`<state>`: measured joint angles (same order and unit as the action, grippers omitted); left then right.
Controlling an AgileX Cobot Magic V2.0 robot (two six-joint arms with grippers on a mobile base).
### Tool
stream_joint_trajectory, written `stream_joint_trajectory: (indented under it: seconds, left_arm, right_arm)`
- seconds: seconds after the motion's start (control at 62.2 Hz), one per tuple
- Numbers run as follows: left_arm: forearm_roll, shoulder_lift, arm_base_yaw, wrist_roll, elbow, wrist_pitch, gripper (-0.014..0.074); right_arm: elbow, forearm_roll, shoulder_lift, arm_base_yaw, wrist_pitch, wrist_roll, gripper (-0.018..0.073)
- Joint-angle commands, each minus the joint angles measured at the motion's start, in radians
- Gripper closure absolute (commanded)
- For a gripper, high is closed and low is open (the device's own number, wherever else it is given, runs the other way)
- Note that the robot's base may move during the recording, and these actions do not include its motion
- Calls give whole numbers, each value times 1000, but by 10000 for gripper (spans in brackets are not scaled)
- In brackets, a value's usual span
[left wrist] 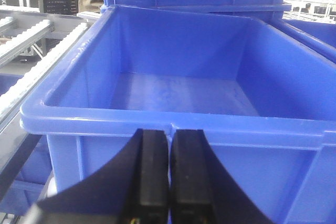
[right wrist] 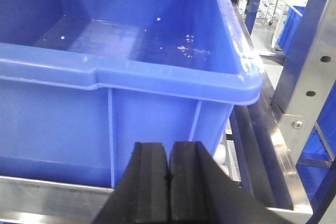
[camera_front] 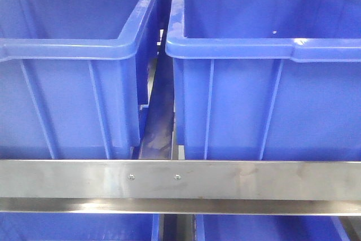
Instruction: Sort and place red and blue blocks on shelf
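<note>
Left end effector [left wrist: 169, 174], right end effector [right wrist: 169, 182]: matte black, flat rectangular fingers.

- Left bin [camera_front: 73, 49]: open-topped, interior bare.
- Right bin [camera_front: 265, 49]: open-topped beside it; only a narrow gap between.
- Steel rail [camera_front: 180, 179] bars both bins' fronts.

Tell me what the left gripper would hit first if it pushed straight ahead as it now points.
Most likely the near front wall of the blue bin, just under its rim. The left gripper, jaws together, points at that wall; depth is hard to judge.
</note>
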<state>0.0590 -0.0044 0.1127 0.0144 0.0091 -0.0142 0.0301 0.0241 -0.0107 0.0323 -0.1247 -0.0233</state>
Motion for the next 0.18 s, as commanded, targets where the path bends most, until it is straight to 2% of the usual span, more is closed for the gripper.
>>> stream_joint_trajectory:
  seconds: [0.0,0.161]
  left_arm:
    - [10,-22,-3,-1,44,78,471]
    - [10,-22,-3,-1,44,78,471]
  right_arm:
    - [-24,-1,-21,0,93,-9,515]
    - [-24,-1,-21,0,93,-9,515]
